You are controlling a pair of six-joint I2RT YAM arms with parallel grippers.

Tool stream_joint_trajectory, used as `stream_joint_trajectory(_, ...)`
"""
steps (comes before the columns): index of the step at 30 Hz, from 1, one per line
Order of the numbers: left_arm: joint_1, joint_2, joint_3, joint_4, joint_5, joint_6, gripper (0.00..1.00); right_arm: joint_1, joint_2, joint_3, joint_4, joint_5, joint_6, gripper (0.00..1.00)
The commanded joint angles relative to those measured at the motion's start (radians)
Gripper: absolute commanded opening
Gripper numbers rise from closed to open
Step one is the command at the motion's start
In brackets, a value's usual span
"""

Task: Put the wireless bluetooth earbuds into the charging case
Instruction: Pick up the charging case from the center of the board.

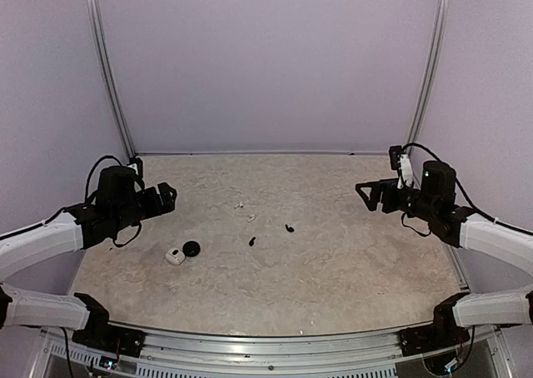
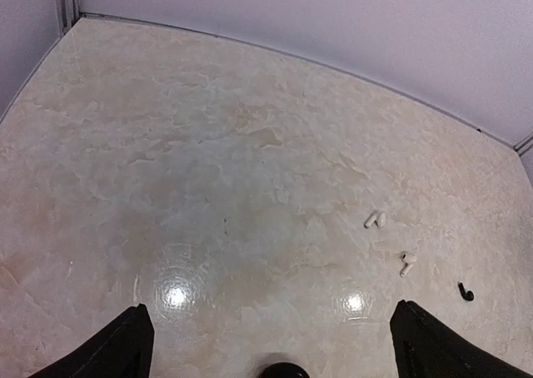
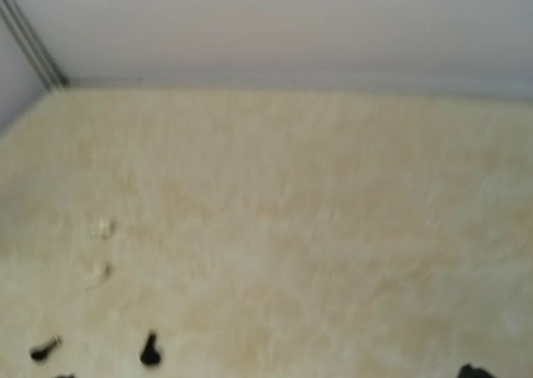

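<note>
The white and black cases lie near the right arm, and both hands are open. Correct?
Not quite: in the top external view the white case and the black case lie near the left arm. The left hand and the right hand are open.

Beige marbled table (image 1: 350,261), black earbuds (image 1: 251,241)
</note>
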Motion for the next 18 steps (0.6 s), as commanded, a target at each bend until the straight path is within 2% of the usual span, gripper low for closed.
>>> stream_joint_trajectory(1, -0.038, 0.107, 0.049, -0.027, 0.0, -0.03, 0.99, 0.034, 0.119, 0.059, 0.003, -0.031, -0.027, 1.0)
stream_joint_trajectory(9, -0.106, 0.244, 0.13, -0.245, 0.021, -0.036, 0.99, 0.065, 0.276, 0.127, -0.027, -0.139, -0.068, 1.0)
stream_joint_trajectory(18, -0.183, 0.314, 0.161, -0.44, 0.009, -0.077, 0.96, 0.078, 0.299, 0.139, 0.008, -0.234, -0.072, 1.0)
